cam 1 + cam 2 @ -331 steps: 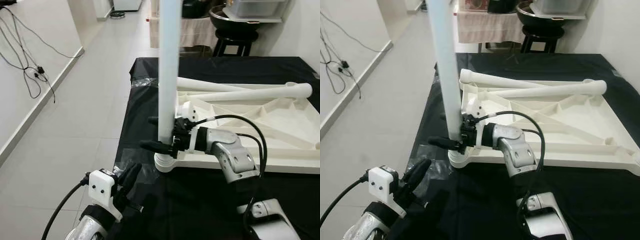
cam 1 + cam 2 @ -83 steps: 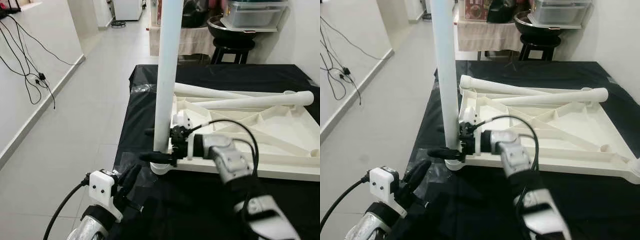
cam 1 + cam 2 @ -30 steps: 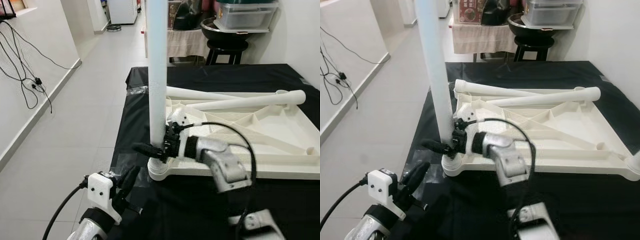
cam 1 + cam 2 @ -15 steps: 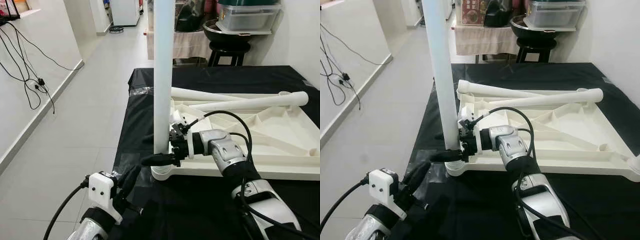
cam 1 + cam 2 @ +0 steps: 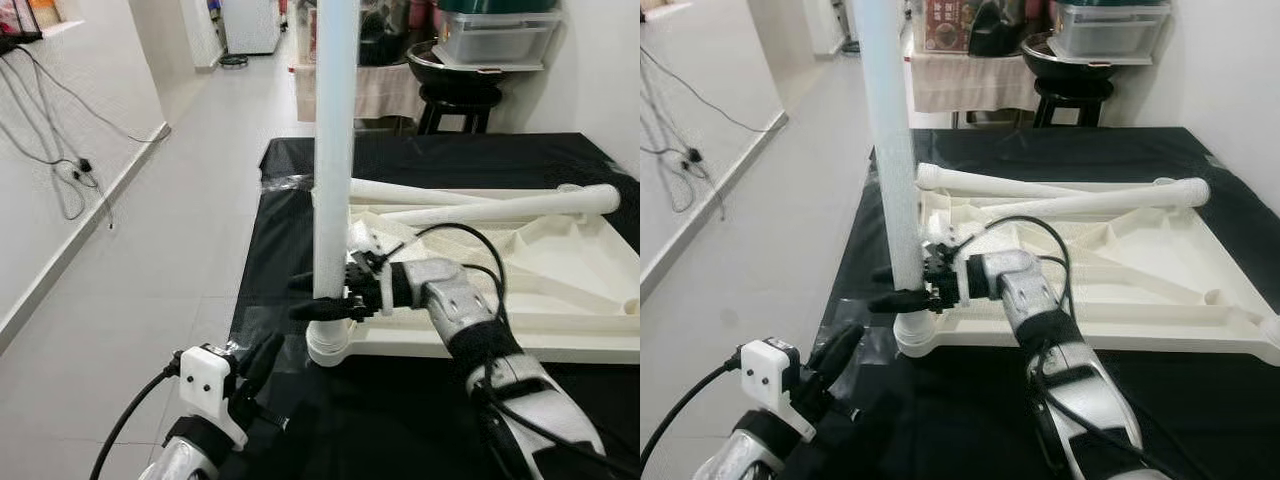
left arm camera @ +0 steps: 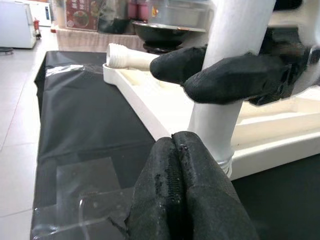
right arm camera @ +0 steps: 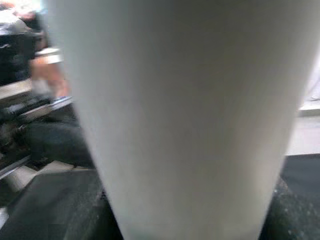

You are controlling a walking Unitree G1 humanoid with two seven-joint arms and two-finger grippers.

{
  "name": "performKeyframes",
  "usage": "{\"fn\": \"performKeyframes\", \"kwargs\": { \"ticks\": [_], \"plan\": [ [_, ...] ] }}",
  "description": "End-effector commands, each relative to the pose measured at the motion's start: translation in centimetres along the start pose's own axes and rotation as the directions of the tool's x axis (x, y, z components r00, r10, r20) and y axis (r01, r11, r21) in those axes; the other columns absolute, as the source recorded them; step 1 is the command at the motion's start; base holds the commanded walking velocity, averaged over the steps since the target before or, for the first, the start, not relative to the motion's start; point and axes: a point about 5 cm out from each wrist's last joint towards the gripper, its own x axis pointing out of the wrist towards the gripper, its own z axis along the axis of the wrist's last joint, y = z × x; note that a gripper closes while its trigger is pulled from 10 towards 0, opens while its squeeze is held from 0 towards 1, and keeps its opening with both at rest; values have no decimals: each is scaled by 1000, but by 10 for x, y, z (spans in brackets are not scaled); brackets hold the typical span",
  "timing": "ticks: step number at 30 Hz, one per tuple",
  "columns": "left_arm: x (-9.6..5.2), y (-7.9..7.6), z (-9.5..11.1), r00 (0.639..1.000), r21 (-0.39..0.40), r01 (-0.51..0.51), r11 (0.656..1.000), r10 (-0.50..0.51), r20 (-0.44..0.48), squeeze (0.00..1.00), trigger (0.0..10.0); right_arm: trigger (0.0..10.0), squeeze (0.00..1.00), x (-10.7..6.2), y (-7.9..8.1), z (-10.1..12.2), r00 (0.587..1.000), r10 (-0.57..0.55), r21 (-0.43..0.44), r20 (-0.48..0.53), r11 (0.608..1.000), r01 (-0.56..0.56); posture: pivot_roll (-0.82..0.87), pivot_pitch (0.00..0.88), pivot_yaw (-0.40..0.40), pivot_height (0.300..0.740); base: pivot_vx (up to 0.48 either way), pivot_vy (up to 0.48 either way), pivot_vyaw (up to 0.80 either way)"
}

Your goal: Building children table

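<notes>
My right gripper (image 5: 318, 297) is clamping the upright table leg (image 5: 333, 150) above the tabletop's (image 5: 560, 290) corner socket; my left gripper (image 6: 182, 190) is hanging pinched together, holding nothing.

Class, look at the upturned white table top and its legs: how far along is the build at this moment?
Done: one white leg stands upright in the near corner socket of the upturned table top. In hand: the right gripper clasps that leg just above the socket; the left gripper waits shut nearby. Left: two loose legs lie across the top, not yet fitted.

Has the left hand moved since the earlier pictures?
No. The left hand hangs shut by the table's near corner, below the tabletop's leg socket, as before.
</notes>
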Motion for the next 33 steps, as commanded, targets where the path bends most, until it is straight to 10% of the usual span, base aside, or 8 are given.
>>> {"fn": "performKeyframes", "kwargs": {
  "ticks": [1,16,17,18,19,27,28,33],
  "plan": [
    [-3,1,-1,1000,-5,-8,1000,8,-9,0,10000,0,0,2,6,-19,995,-86,64,-48,994,89,4,72,-10,740,0,0,0],
    [-7,3,-1,1000,-1,-15,1000,15,-19,0,10000,0,0,23,28,-40,704,-706,94,-74,698,710,4,70,-5,740,0,0,0],
    [-7,3,0,1000,0,-16,1000,16,-18,0,10000,10000,0,24,26,-37,728,-683,99,-54,722,685,4,70,-5,740,0,0,0],
    [-6,3,-1,1000,0,-17,1000,17,-18,0,10000,10000,945,25,27,-33,751,-658,100,-47,745,659,3,65,-7,740,0,0,0],
    [-6,3,-1,1000,0,-17,1000,17,-18,0,10000,10000,1000,26,26,-29,774,-632,104,-32,769,631,4,64,-5,740,0,0,0],
    [-4,2,-2,1000,-5,-11,1000,11,-19,0,10000,10000,1000,22,9,11,953,-285,62,107,958,279,6,50,1,740,0,0,0],
    [-4,3,-2,1000,-4,-11,1000,11,-20,0,10000,10000,0,22,9,13,975,-199,30,99,980,197,5,48,3,740,0,0,0],
    [-3,3,-2,1000,-3,-11,1000,11,-20,0,10000,10000,0,25,11,12,999,-16,-9,44,1000,16,7,46,7,740,0,0,0]
  ]
}}
